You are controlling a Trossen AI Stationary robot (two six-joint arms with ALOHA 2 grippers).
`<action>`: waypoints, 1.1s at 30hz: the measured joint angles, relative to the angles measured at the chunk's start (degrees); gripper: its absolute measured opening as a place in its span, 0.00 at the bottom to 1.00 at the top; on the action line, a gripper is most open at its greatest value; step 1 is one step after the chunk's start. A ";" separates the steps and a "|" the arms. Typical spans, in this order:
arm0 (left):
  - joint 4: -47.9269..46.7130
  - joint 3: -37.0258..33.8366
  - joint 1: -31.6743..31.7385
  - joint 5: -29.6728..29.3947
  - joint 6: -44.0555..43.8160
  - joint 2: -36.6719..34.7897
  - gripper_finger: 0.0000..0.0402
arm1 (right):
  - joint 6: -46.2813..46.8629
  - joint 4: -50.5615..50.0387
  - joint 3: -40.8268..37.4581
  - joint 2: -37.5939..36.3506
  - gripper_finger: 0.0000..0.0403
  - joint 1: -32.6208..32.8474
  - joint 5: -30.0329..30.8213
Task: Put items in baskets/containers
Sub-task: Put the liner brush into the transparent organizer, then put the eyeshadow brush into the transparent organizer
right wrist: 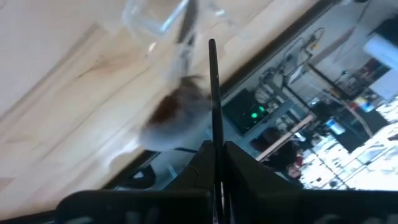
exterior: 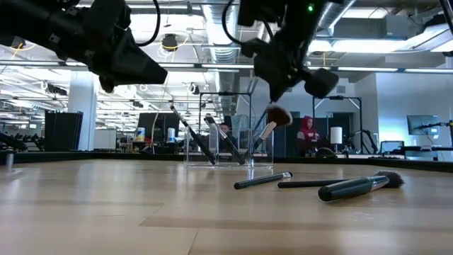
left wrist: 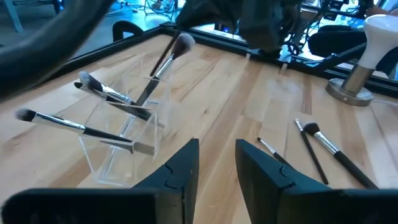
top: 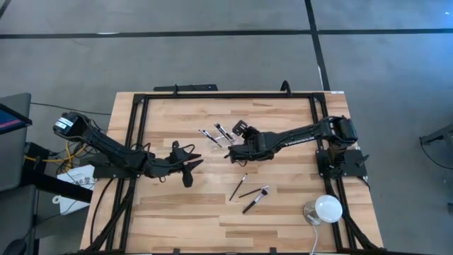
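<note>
Left gripper: dark two-finger tool, hanging above the light wooden slatted table; its jaws stand apart with nothing between them.
Clear container: small see-through plastic box, oblong, standing on the wood ahead of the left gripper and just beside the right gripper; in the low view it shows directly under that gripper.
Brushes in container: slim makeup brushes with dark and silver handles, leaning tilted over the rim, bristle ends up; the exact count cannot be told.
Right gripper: dark tool above the table beside the container; its fingers are pressed together on the thin dark handle of a makeup brush.
Held brush: seen only as a thin dark stick, reaching out from the right gripper's fingers, at the container's open top.
Loose brushes: three dark-handled brushes lying flat on the wood, nearer the table's front edge than the right gripper, close together.
White dome: round white object on a metal base, near the front corner, well apart from both grippers.
Writing: no readable label or brand.
</note>
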 joint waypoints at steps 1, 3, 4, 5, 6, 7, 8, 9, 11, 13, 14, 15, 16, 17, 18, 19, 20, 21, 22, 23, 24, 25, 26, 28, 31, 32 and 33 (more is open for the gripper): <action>0.03 0.00 0.00 0.00 -0.02 0.00 0.25 | 0.26 0.04 -0.53 0.01 0.02 -0.03 -0.10; 0.02 0.00 0.00 0.00 -0.02 0.02 0.25 | 0.15 0.98 -1.50 0.01 0.02 -0.04 -0.06; 0.05 0.00 0.00 0.00 -0.02 0.02 0.25 | -0.01 2.00 -2.07 0.01 0.02 -0.04 -0.06; 0.06 0.00 0.00 0.00 -0.02 0.02 0.25 | -0.01 3.10 -2.61 0.01 0.02 -0.02 -0.08; 0.10 0.00 0.00 0.02 -0.02 0.02 0.25 | 0.32 3.85 -2.93 0.01 0.03 -0.02 -0.08; 0.17 0.00 0.00 0.02 -0.02 0.02 0.25 | 0.94 4.47 -3.03 0.01 0.03 -0.01 -0.10; 0.22 0.00 0.00 0.02 -0.02 0.02 0.25 | 1.29 5.11 -3.08 0.01 0.04 0.00 -0.08; 0.22 0.00 0.00 0.02 -0.02 0.02 0.25 | 1.31 6.06 -3.27 0.01 0.05 -0.03 -0.08; 0.23 0.00 0.00 0.02 -0.02 0.02 0.25 | 0.60 8.57 -3.74 0.01 0.08 -0.21 -0.14; 0.26 0.00 0.00 0.02 -0.02 0.02 0.25 | 0.56 10.92 -3.79 0.01 0.11 -0.58 -0.19; 0.29 0.00 0.00 0.02 -0.02 0.02 0.25 | 0.54 11.55 -3.79 0.01 0.13 -0.82 -0.29; 0.37 0.00 0.00 0.02 -0.02 0.02 0.25 | 0.51 11.93 -3.79 0.01 0.14 -1.10 -0.38; 0.42 0.00 0.00 0.02 -0.02 0.02 0.25 | 0.51 12.34 -3.79 0.01 0.15 -1.38 -0.54; 0.45 0.00 0.00 0.04 -0.02 0.02 0.25 | 0.53 12.86 -3.79 0.01 0.16 -1.63 -0.61; 0.45 0.00 0.00 0.04 -0.02 0.02 0.25 | 0.51 13.33 -3.79 0.01 0.16 -1.87 -0.90; 0.45 0.02 0.00 0.04 -0.02 0.02 0.25 | 0.52 13.71 -3.79 0.01 0.17 -2.05 -1.45; 0.45 0.02 0.00 0.04 -0.02 0.02 0.25 | 0.52 14.11 -3.79 0.01 0.17 -2.21 -1.71; 0.45 0.02 0.00 0.04 -0.02 0.02 0.25 | 0.90 14.66 -3.79 0.01 0.17 -2.33 -1.78; 0.47 0.02 0.00 0.22 -0.04 0.02 0.25 | 1.77 15.34 -3.79 0.01 0.18 -2.27 -1.70; 0.51 0.02 0.01 0.95 -0.05 0.02 0.25 | 3.03 15.99 -3.79 0.01 0.18 -2.13 -1.55; 0.58 0.02 0.02 2.10 -0.45 0.02 0.25 | 4.54 16.72 -3.79 0.01 0.18 -1.82 -1.42; 0.67 0.02 0.00 3.22 -1.33 0.04 0.25 | 6.10 17.44 -3.75 0.01 0.18 -1.40 -1.36; 0.81 0.02 0.00 3.95 -2.60 0.04 0.25 | 7.61 17.60 -3.54 0.01 0.18 -0.77 -1.32; 0.98 0.04 -0.02 4.69 -5.66 0.12 0.25 | 10.58 17.58 -2.70 0.01 0.18 1.07 -0.43; 4.34 0.07 -0.07 4.86 -8.46 2.52 0.25 | 12.57 17.62 -0.90 0.01 0.18 5.07 5.20; 7.02 0.11 -0.30 5.00 -8.58 4.36 0.25 | 12.81 17.32 -0.19 0.01 0.18 6.42 7.64; 10.11 0.11 -0.61 5.25 -8.59 6.62 0.25 | 12.95 16.57 0.74 0.01 0.18 7.77 9.91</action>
